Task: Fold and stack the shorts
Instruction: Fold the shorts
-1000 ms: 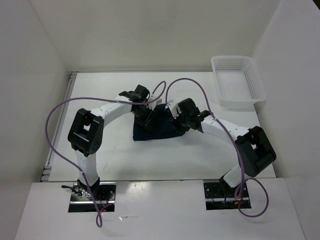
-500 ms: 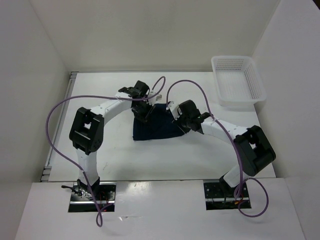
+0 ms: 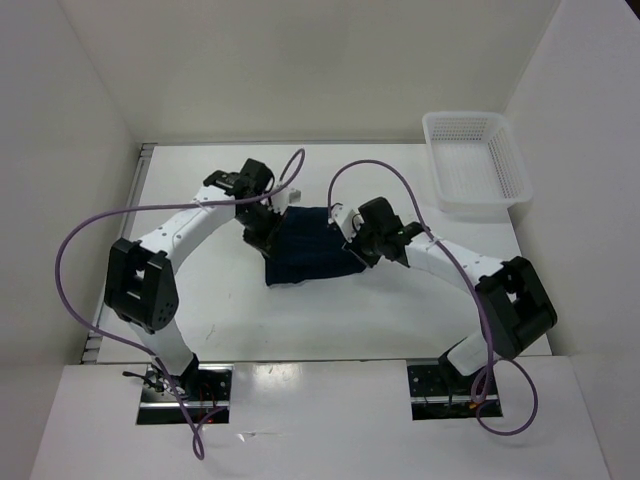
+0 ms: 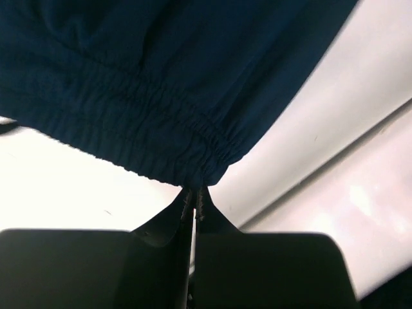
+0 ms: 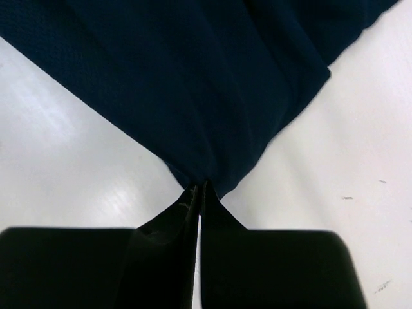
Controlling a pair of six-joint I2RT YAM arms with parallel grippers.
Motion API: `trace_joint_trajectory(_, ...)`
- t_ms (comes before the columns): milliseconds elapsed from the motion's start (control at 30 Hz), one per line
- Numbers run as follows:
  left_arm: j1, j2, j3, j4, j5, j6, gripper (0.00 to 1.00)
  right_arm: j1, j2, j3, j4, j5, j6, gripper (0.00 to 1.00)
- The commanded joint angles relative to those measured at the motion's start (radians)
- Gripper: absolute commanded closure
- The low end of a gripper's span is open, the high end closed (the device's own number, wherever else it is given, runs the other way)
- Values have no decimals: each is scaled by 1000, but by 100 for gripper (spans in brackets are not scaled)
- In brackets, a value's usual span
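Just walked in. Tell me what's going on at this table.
Two robot arms are working on a pair of dark navy shorts on the white table. The left fingers are shut on the edge of the gathered elastic waistband. The right fingers are shut on a corner of the fabric at the other side. The shorts lie rumpled between them. A white mesh basket sits apart at the far right.

obstacle: basket (image 3: 480, 198) at far-right corner | room: bare table (image 3: 210, 290) left of shorts (image 3: 305, 255), and nearer

Both jaws closed on shorts (image 3: 305, 250), left arm (image 3: 190, 225) shifted left
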State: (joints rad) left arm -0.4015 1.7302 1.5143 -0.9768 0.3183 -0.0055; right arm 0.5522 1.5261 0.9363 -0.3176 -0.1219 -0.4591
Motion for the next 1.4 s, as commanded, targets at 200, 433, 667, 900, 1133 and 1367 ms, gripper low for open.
trace_joint_trajectory(200, 12, 25, -235, 44, -79, 6, 94, 97, -49, -59, -91, -50, -141, 100)
trace_joint_trajectory(433, 12, 11, -235, 79, -111, 6, 55, 97, -67, -80, -103, -7, -162, 52)
trace_joint_trajectory(667, 131, -130, -180, -11, 42, 6, 25, 97, -176, -60, -164, -42, -162, 35)
trace_joint_trajectory(900, 293, 52, -75, 165, 134, 6, 7, 3, -154, -4, -140, -180, -18, 32)
trace_joint_trajectory(1133, 282, 219, 50, 227, 202, 6, 4, -77, -63, -8, -15, -193, 89, 31)
trace_joint_trajectory(1367, 207, 264, -11, 216, 183, 6, 35, -77, -53, -39, 40, -185, 123, 27)
